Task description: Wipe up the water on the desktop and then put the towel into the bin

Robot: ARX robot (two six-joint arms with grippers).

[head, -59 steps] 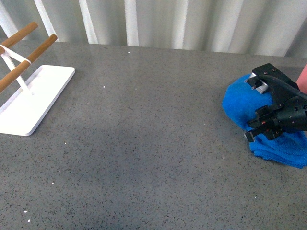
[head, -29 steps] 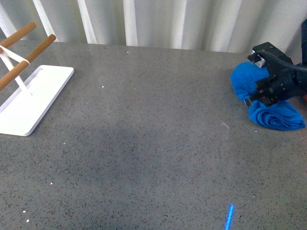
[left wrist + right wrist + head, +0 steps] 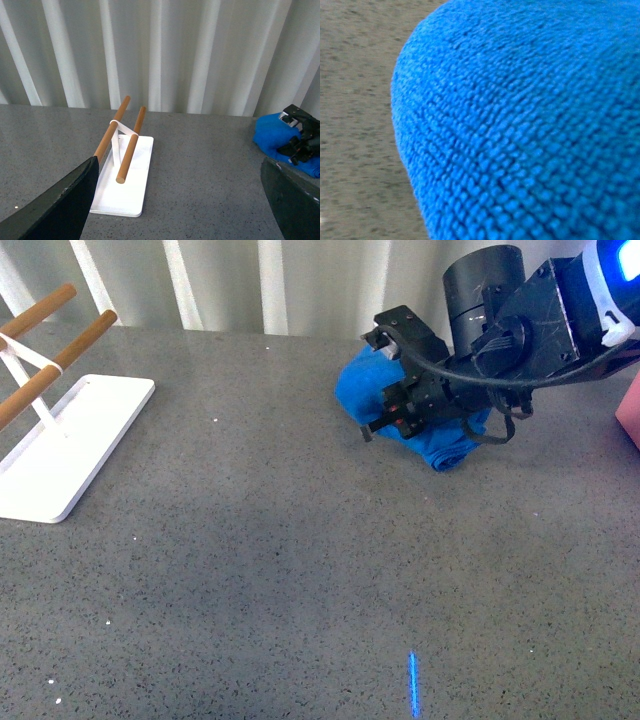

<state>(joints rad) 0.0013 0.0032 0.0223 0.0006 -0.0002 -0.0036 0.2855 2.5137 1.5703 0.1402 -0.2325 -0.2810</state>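
No water shows on the desktop [image 3: 250, 560] right of the white rack [image 3: 70, 440], so a wet patch could go unwiped. The right gripper [image 3: 385, 385] is clamped on the bunched towel [image 3: 350, 390] at far mid-desktop, and the towel's loose fold may snag short of the bin [image 3: 632, 415].

Black right arm [image 3: 520, 320] with a thick cylindrical joint, looping black cables and a blue-and-white band. The right gripper [image 3: 380, 385] is black with small red marks. The left gripper [image 3: 178, 160] has two dark wedge-shaped fingers [image 3: 60, 205].

Towel [image 3: 520, 125] fluffy looped terry cloth; desktop [image 3: 250, 540] speckled stone-like, w/ slight sheen.
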